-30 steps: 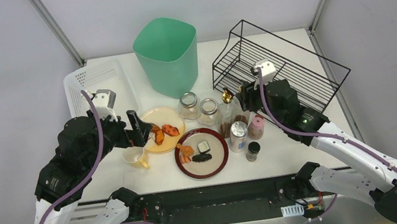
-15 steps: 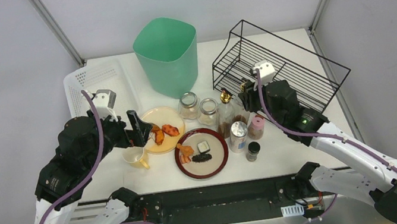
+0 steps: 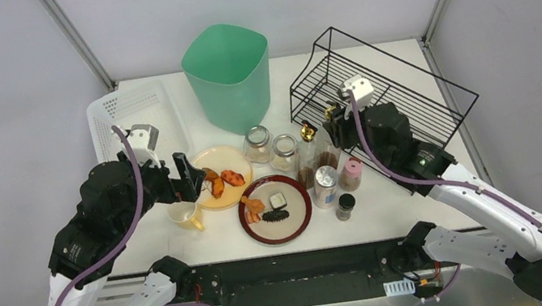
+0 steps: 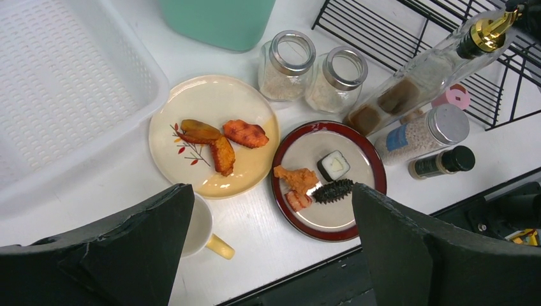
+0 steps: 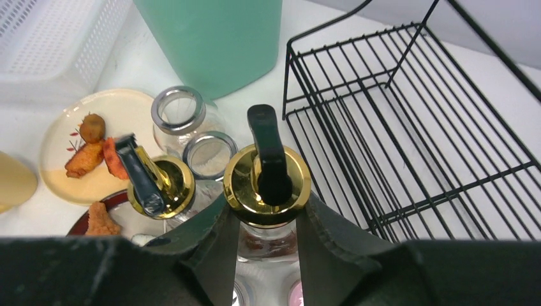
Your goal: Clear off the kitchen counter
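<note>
Two robot arms work over a cluttered white kitchen counter.
The right gripper is clamped around the neck of a glass bottle with a gold cap and black spout, near a black wire rack. The left gripper hangs empty, jaws spread wide, above a cream plate and a red-rimmed plate of food. The counter lies beneath everything.

White lower links, black upper housings, purple cables, perhaps a green status light.
</note>
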Controlling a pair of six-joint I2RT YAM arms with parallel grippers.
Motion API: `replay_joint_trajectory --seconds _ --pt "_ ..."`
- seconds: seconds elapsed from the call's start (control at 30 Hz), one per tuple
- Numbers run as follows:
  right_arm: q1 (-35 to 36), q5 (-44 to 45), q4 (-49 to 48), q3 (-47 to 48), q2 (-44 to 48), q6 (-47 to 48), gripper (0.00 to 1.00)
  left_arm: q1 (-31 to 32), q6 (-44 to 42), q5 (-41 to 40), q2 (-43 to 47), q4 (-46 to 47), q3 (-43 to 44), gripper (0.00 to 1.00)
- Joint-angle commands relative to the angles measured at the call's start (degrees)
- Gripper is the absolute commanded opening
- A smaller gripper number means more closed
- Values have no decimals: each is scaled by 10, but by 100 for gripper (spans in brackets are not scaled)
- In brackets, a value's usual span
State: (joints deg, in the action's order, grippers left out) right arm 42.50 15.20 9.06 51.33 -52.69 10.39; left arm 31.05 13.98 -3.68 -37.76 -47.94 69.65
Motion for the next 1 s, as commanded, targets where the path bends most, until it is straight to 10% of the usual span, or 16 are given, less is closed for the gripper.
replay_joint_trajectory --seconds 0.0,0.97 --pt "6 10 -52 73 22 3 0 -1 -12 -11 4 5 -7 100" --pt "8 221 44 392 -32 213 0 -1 -22 4 -9 22 -40 100"
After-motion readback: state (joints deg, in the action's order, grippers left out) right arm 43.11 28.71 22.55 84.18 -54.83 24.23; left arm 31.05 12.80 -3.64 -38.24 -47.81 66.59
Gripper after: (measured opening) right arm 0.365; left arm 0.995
